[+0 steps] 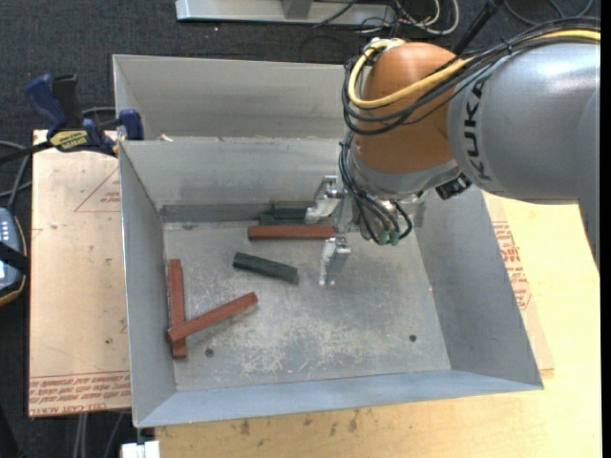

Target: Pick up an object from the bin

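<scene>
The gripper (331,230) is held spread astride the right end of a red-brown stick (286,232), laid left-to-right near the bin's (143,256) back. A dark green block (265,267) is set just in front, and a second green piece (286,212) just behind.

Bars scattered across the bin (286,361) floor.
At front left two bars (178,330) meet; a short block (266,267) lies mid-floor, a long bar (286,232) behind it, the gripper (331,260) just right.
</scene>
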Controlling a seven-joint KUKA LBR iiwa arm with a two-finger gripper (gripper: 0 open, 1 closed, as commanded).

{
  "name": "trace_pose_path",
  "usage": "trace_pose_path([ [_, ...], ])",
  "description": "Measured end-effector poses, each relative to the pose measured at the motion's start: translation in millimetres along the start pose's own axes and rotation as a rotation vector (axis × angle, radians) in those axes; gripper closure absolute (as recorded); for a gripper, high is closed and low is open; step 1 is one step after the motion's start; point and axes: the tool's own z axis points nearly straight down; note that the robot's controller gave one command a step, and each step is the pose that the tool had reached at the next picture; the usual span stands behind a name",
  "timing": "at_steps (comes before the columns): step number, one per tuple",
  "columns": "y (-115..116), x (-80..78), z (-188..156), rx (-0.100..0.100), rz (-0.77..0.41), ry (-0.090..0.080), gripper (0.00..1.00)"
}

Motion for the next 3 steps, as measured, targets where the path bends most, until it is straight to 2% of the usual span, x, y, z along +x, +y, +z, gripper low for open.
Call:
trace_pose_path([
  [1,0,0.0,0,0.0,0.0,0.0,0.0],
  [2,26,-2.8,109,-0.001,-0.005,-0.006,1.0],
  [3,26,-2.9,109,-0.002,-0.004,-0.006,1.0],
])
